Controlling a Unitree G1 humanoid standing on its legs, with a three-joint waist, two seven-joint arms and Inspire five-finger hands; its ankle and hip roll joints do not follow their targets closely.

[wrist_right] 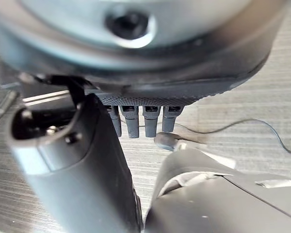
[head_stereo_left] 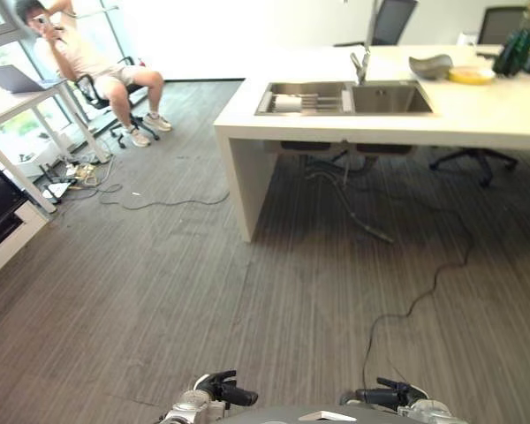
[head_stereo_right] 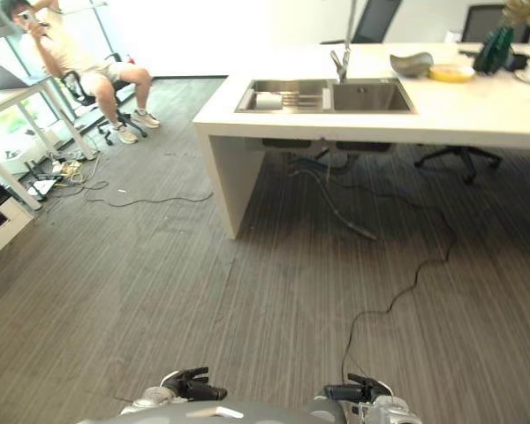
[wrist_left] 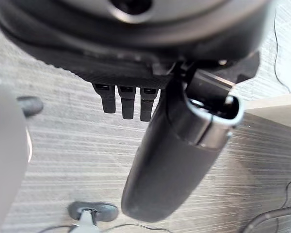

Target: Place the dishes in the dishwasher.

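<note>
Dishes (head_stereo_left: pixel 450 69) sit far off on your counter (head_stereo_left: pixel 477 110); left hand (head_stereo_left: pixel 227 389) and right hand (head_stereo_left: pixel 382 395) hang low, fingers relaxed, empty.

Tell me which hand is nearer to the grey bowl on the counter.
Right, though only slightly. The right hand sits low by the robot's body, more directly below the grey bowl far across the floor on the counter. The left hand sits equally low, farther to the side.

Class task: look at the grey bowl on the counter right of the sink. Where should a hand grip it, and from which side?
Grip the grey bowl by its near rim, coming from the robot's side: it sits upright, mouth up, and the yellow dish crowds its right. One finger inside and the thumb outside probably suits best.
</note>
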